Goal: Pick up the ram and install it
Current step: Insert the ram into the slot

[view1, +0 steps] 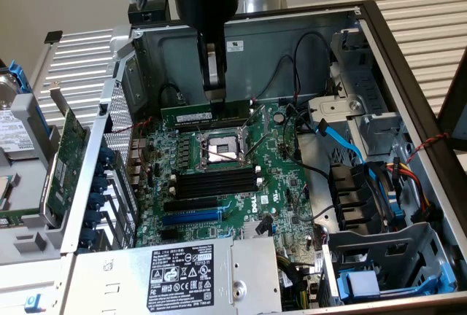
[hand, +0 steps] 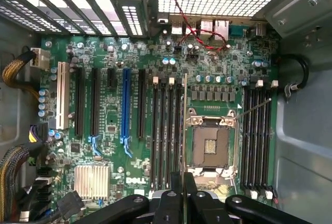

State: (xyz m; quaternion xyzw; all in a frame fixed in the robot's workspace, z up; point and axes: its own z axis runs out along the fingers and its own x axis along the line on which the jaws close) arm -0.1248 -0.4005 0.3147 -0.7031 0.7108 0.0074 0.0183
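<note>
The claw (view1: 214,100) is clamped on the top edge of the ram (view1: 191,116), holding it on edge just beyond the far side of the processor socket (view1: 219,147). Pickup looks done. The ram appears lined up with the slots, not yet visibly seated.

Motherboard (view1: 288,184) open from above — blue cable (view1: 339,140), drive cage (view1: 387,246) alongside
</note>
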